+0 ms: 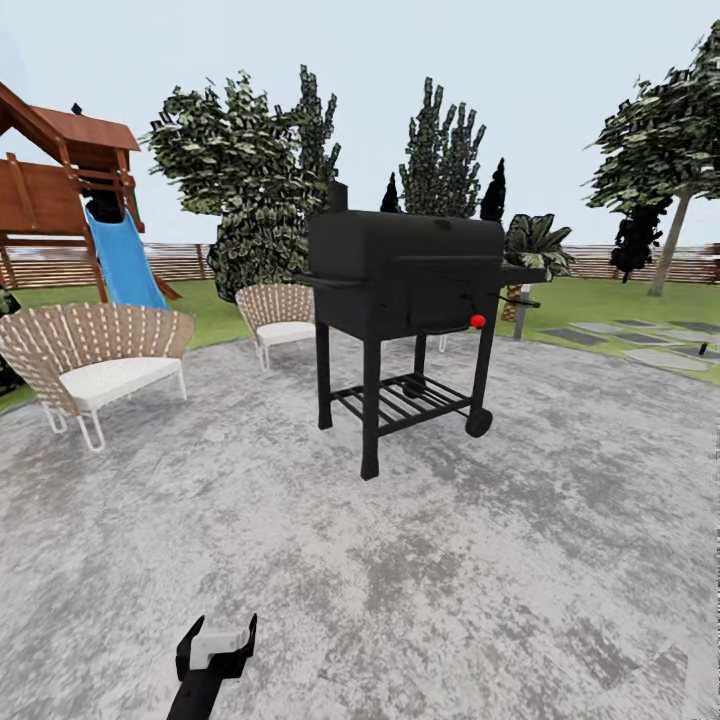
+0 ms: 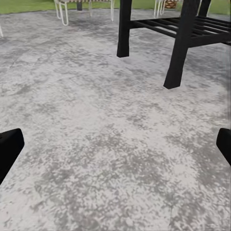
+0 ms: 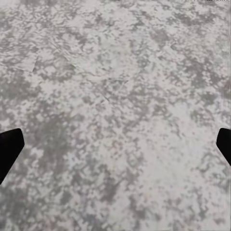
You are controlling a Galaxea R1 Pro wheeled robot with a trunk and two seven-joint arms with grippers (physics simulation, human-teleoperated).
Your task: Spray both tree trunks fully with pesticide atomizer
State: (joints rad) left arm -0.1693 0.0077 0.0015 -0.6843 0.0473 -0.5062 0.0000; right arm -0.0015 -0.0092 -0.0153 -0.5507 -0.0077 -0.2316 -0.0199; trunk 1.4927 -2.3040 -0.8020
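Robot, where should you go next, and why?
Probably roll right past the grill, toward the lawn: the left gripper and right gripper are open and empty over the patio, and a small dark thing, maybe the atomizer, lies there.

Grey speckled patio (image 1: 520, 560) has a black grill (image 1: 405, 300) standing on it, plus two wicker chairs (image 1: 95, 365) near the lawn (image 1: 600, 300) edge.

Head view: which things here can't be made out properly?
- Small dark object on the grass, head view: too small to identify.
- Playset, head view: cut off by the left edge.
- Palm, head view: trunk partly hidden behind the grill.
- Far tree, head view: canopy cut by the right edge.
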